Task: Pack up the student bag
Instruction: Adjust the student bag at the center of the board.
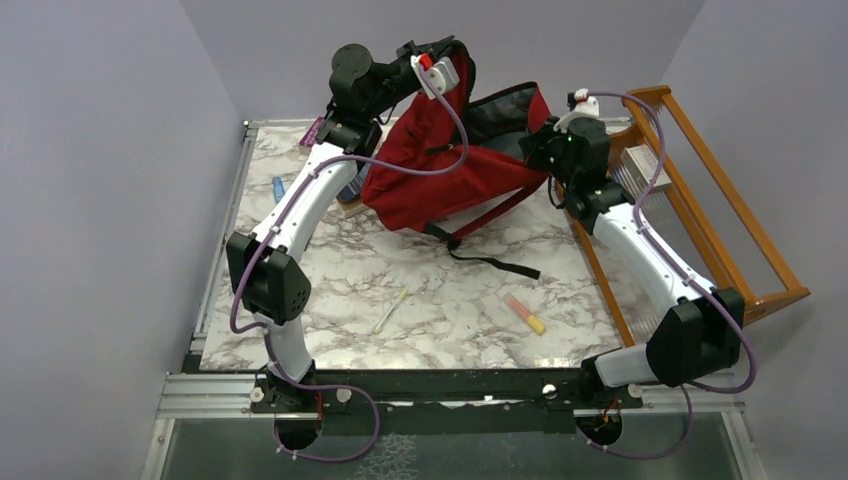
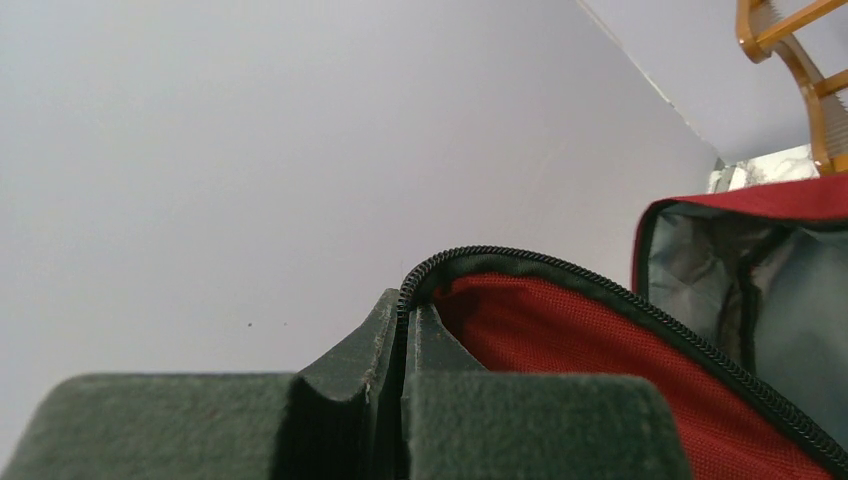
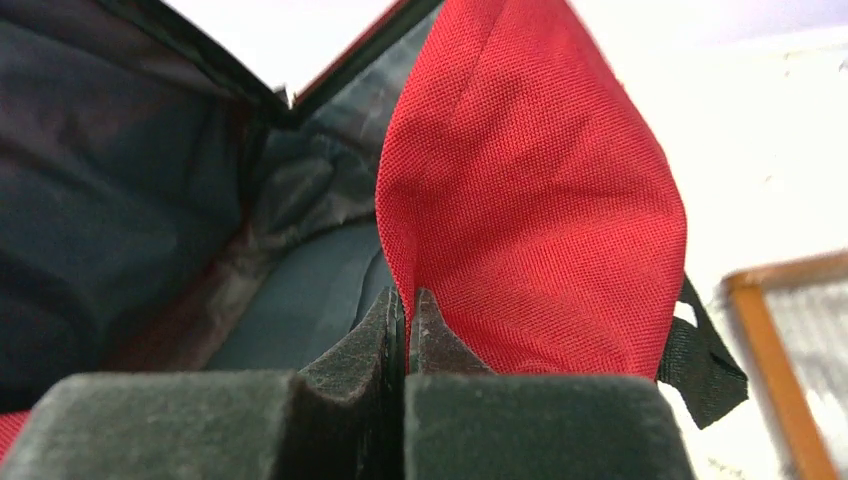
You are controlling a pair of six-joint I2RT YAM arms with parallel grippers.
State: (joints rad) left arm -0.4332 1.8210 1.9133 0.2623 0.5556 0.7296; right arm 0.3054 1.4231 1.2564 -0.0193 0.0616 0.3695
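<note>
Soft, limp student bag [image 1: 430,180] hangs between left gripper [image 2: 405,325] and right gripper [image 3: 405,315], jaws pinching its zip rim, probably the surest hold.

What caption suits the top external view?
Left gripper and right gripper, both shut on the rim of the student bag, hold its mouth open above the marble table beside a wooden rack.

No text, label, brand or number is legible in any view.
</note>
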